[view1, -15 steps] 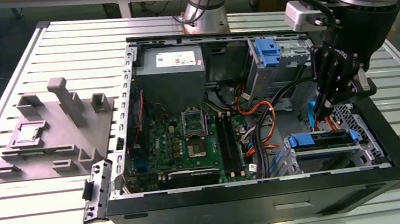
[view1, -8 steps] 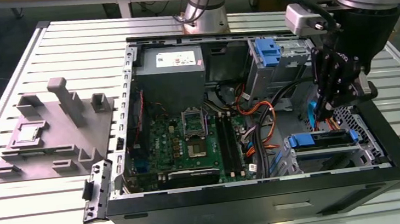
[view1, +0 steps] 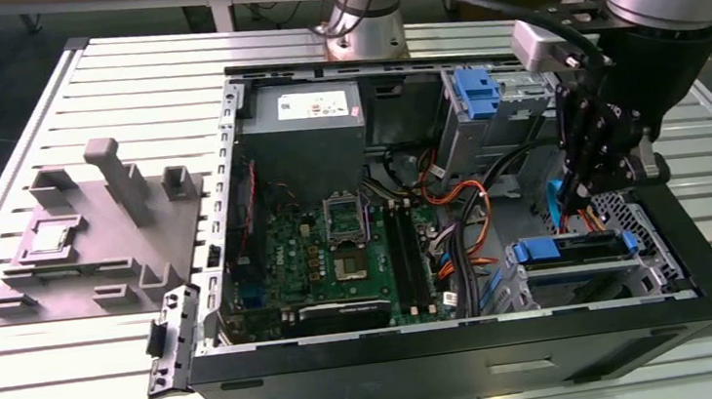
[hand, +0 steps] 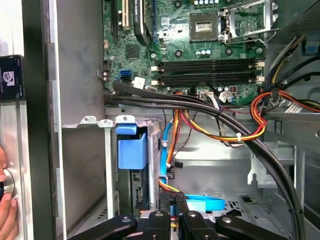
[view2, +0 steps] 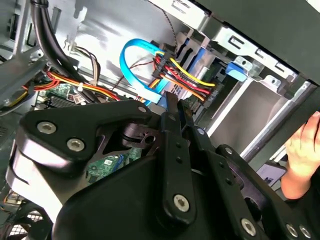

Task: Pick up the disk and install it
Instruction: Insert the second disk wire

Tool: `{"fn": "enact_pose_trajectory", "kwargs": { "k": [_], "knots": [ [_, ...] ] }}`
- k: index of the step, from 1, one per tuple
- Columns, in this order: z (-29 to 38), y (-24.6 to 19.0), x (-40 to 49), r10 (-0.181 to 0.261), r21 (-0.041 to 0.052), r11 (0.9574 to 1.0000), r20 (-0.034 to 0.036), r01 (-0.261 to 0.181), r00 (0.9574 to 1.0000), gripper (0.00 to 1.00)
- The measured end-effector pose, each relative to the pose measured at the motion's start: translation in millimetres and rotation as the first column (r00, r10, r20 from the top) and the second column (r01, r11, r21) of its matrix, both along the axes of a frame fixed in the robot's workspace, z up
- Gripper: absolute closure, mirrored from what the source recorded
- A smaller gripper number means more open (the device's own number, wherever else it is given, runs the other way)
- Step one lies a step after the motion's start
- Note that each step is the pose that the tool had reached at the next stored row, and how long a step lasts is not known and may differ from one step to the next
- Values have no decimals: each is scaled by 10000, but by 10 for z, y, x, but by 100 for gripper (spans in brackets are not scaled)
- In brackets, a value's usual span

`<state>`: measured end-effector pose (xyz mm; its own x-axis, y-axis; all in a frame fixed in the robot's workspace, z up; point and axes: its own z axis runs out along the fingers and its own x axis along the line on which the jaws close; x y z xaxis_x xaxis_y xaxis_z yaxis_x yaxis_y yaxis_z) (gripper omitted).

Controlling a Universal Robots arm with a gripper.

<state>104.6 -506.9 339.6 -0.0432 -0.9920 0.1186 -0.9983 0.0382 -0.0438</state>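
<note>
Slatted metal table (view1: 112, 380) holds open computer case (view1: 477, 364); pincer (view1: 601, 197) inside near disk (view1: 572, 249), nearly shut, what it grips, if anything, unclear; no legible writing.

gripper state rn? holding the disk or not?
Gripper: down inside the computer case beside the drive bay, above a blue-framed disk; nearly shut, not holding the disk; any hold on something else cannot be told.

Open black computer case (view1: 475, 345) sits on slatted metal table (view1: 73, 384); grey moulded fixture (view1: 98, 234) at its exterior-view left; green motherboard (view1: 334, 251) inside.
</note>
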Motion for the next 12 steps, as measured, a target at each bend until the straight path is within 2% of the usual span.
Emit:
{"fn": "enact_pose_trajectory", "kwargs": {
  "k": [6,12],
  "knots": [
    [1,-89,0,1,49,10000,10,-1,10000,84],
    [1,-101,0,3,53,10000,18,-3,10000,84]
  ]
}}
